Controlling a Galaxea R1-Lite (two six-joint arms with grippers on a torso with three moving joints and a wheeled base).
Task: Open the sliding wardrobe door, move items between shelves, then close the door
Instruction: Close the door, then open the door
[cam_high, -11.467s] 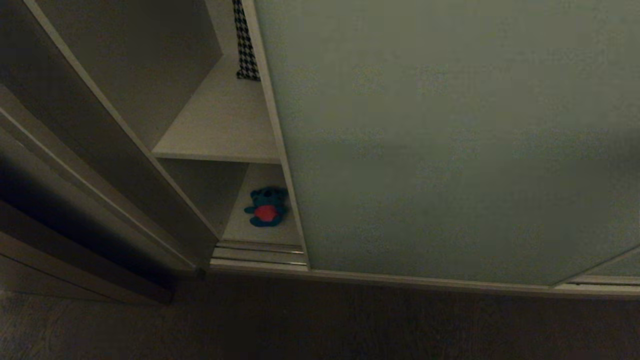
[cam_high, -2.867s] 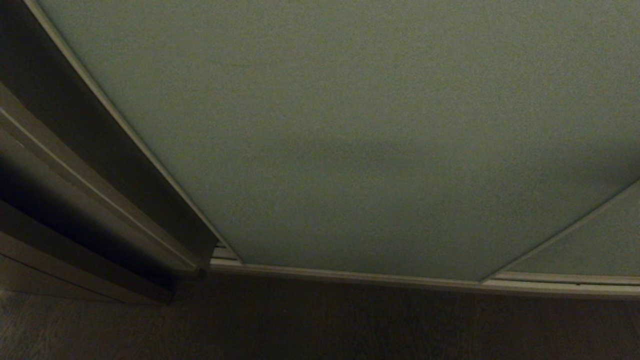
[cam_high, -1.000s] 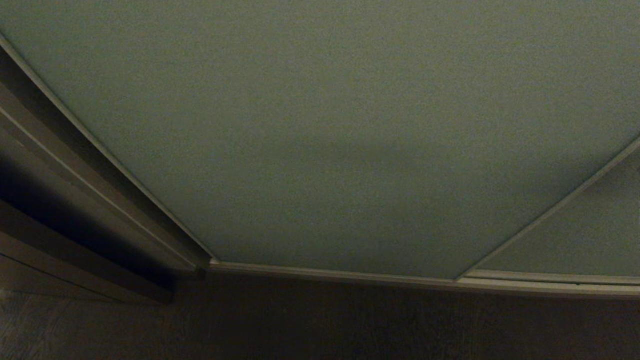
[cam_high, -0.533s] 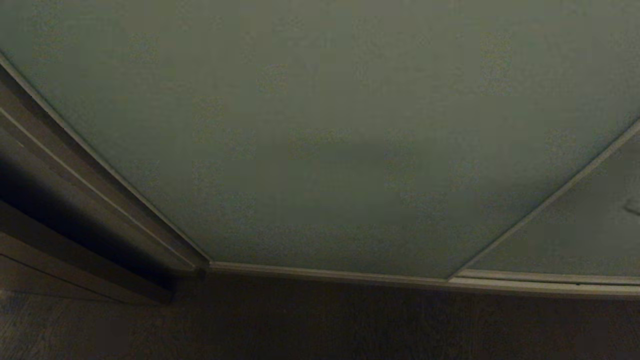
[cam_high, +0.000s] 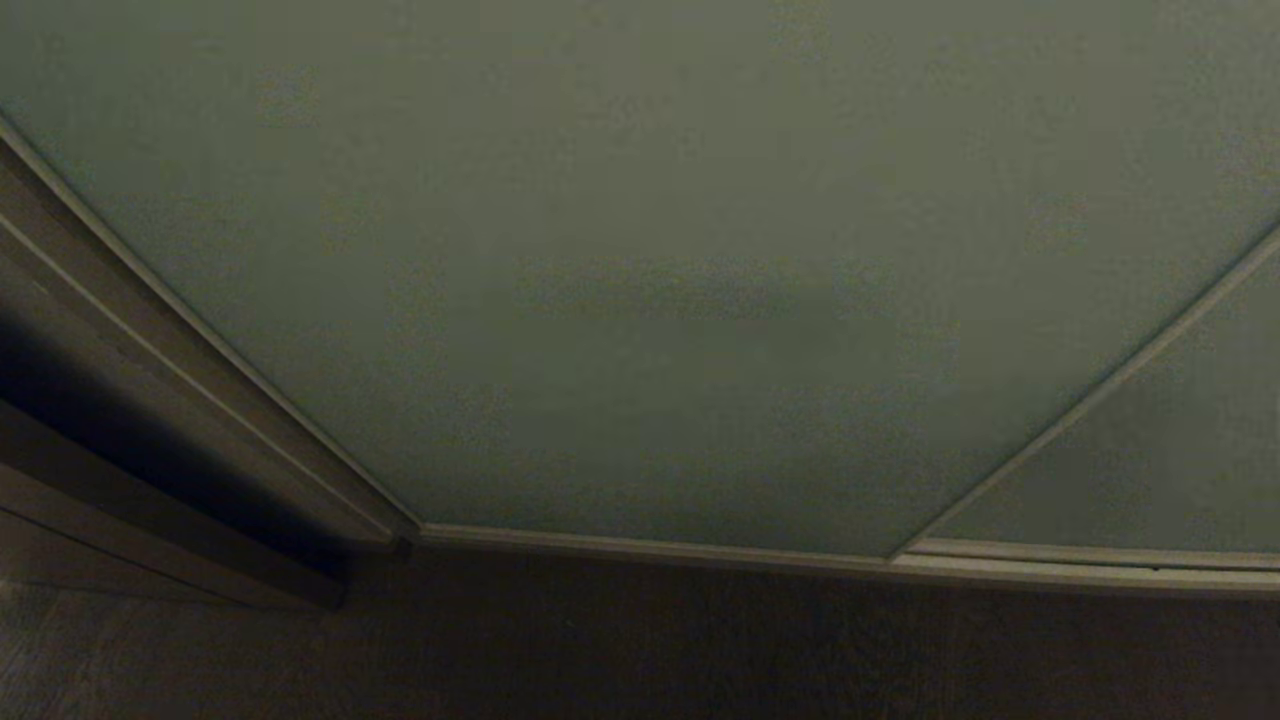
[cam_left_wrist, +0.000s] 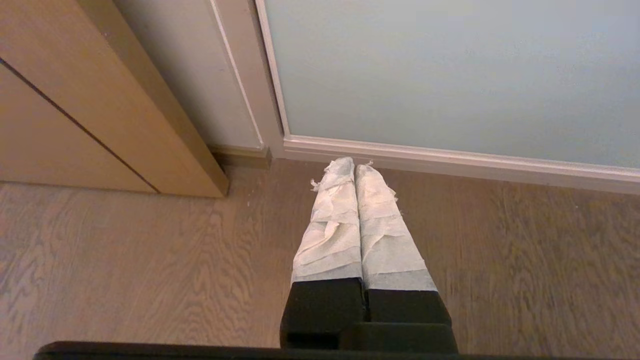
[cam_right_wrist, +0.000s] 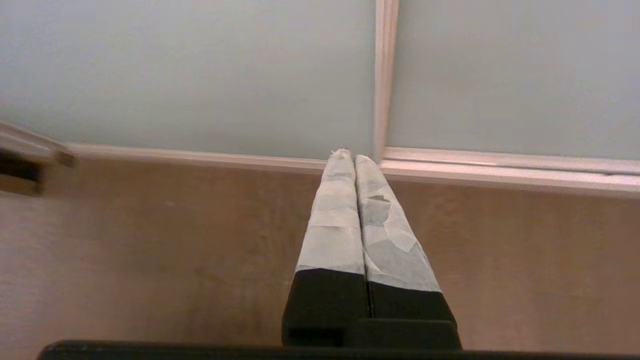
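Note:
The sliding wardrobe door (cam_high: 640, 250), a pale grey-green panel with a thin beige frame, fills the head view and lies against the left jamb. The shelves and the items are hidden behind it. A second panel of the same kind (cam_high: 1150, 460) shows at the right. Neither arm appears in the head view. My right gripper (cam_right_wrist: 353, 155) is shut and empty above the floor, pointing at the foot of the beige strip where the two panels (cam_right_wrist: 190, 70) meet. My left gripper (cam_left_wrist: 354, 162) is shut and empty, high above the floor, pointing towards the door's (cam_left_wrist: 450, 75) lower left corner.
A brown wooden side panel (cam_high: 150, 400) stands at the left of the wardrobe, also seen as a light wooden cabinet side (cam_left_wrist: 100, 110). The beige bottom track (cam_high: 650, 548) runs along the door's foot. Wood floor (cam_high: 640, 650) lies in front.
The door has slid left, covering the opening with the toy and shelves, and crept a little further left in the last second. A grey tip at the right edge half a second ago is gone.

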